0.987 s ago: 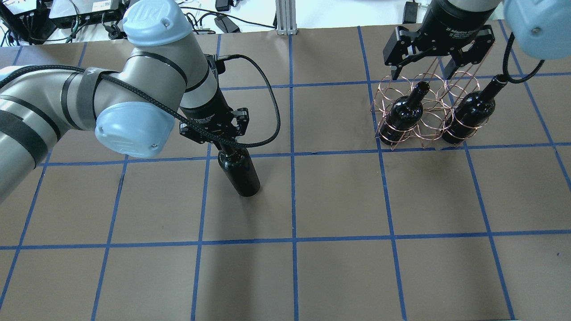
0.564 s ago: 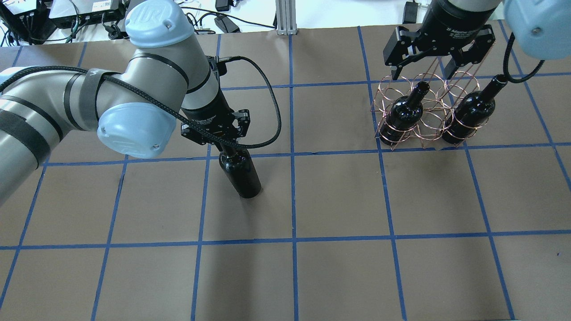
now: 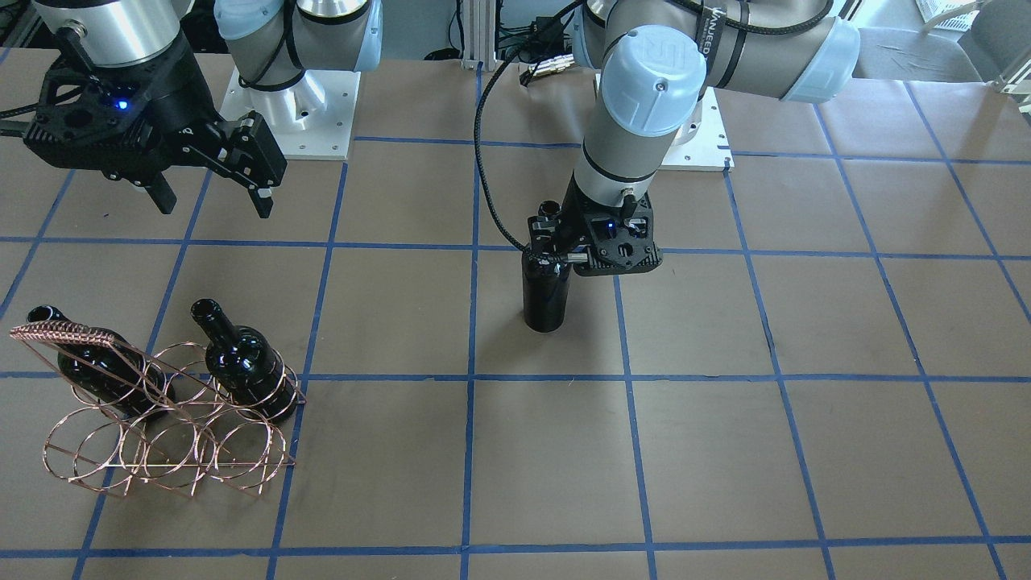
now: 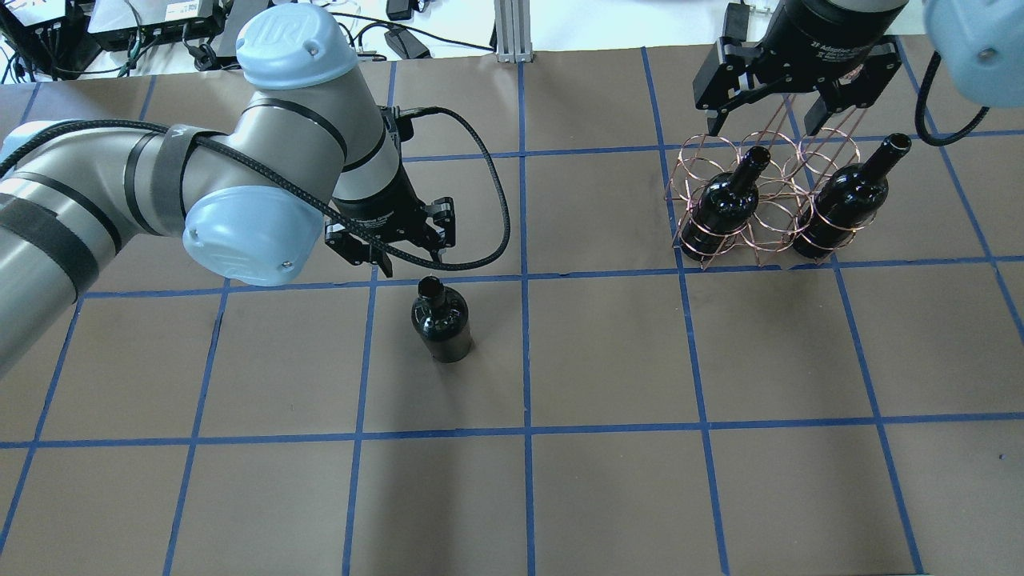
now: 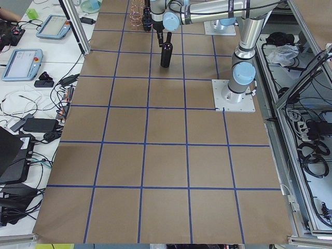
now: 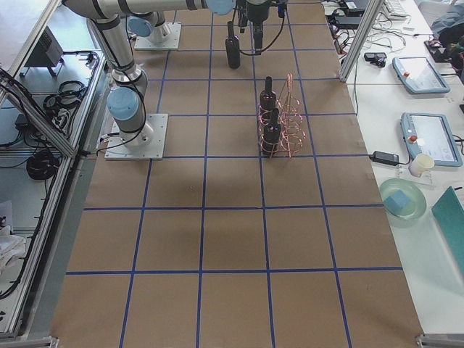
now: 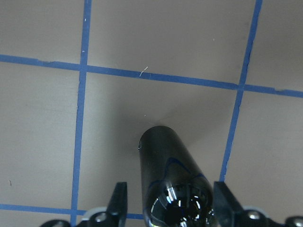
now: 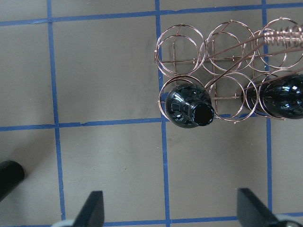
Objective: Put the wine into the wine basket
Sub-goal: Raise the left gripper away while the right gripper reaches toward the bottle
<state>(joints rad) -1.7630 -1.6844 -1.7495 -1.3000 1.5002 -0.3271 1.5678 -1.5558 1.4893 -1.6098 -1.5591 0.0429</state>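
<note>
On the brown worktop (image 4: 608, 496), the copper wire basket (image 4: 764, 204) near the far edge holds two glossy black glass bottles (image 4: 724, 204) (image 4: 844, 200); a third such bottle (image 4: 440, 324) stands unplaced beside the left hand (image 4: 400, 258), fingers apart.

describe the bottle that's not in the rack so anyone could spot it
On the brown table with its blue tape grid, find the left gripper near the middle. By its open jaws a black wine bottle stands upright and alone on the tabletop; the other two bottles lean inside the copper wire basket.
</note>
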